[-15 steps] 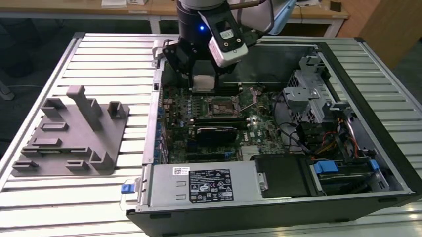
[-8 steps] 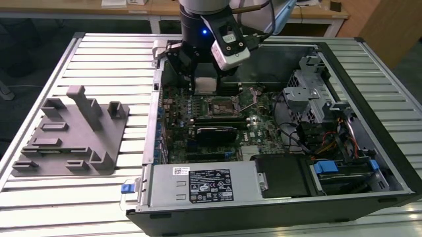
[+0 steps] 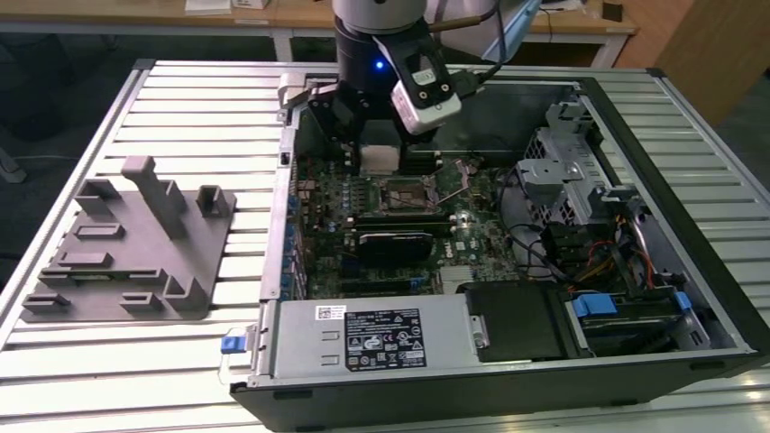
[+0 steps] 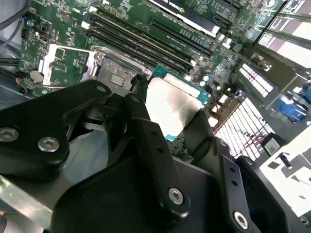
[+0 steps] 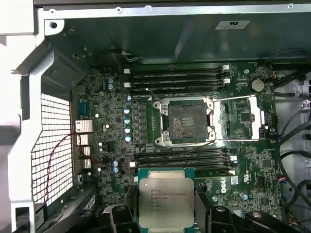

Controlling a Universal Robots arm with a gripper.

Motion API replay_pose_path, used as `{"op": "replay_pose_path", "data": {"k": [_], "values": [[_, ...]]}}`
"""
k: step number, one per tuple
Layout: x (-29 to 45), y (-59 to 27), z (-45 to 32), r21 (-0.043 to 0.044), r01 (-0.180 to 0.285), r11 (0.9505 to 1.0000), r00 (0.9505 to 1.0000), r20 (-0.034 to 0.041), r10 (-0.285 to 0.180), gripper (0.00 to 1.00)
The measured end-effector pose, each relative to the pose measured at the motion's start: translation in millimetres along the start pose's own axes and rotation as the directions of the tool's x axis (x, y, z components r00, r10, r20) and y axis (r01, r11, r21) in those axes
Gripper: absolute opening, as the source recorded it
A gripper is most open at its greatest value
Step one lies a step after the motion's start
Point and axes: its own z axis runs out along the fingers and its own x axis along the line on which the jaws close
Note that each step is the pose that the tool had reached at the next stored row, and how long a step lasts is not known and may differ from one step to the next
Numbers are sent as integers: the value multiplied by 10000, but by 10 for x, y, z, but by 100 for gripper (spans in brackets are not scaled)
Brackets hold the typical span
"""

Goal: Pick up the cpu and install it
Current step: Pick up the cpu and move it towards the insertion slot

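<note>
One cpu point(image 5: 166, 200): flat, square, silver top up; it is in the air over the green board, not in the socket.
Gripper point(image 5: 166, 219): closed on the cpu, with a black finger on each of two opposite sides.
Socket point(image 5: 187, 121): open and bare, its metal lid point(image 5: 243, 119) flipped out beside it.
Cpu from socket: near but apart; a row of long slots point(image 5: 182, 160) lies between them.
Turn: I think the cpu's sides line up with the socket's sides.
Exterior view: the cpu point(image 3: 379, 155) hangs a bit toward the exterior view's left of the socket point(image 3: 403, 191).
</note>
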Motion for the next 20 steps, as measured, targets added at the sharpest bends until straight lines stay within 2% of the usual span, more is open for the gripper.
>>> {"op": "replay_pose_path", "data": {"k": [20], "values": [[-114,55,195,12,-1,10000,10000,0,1,54]]}}
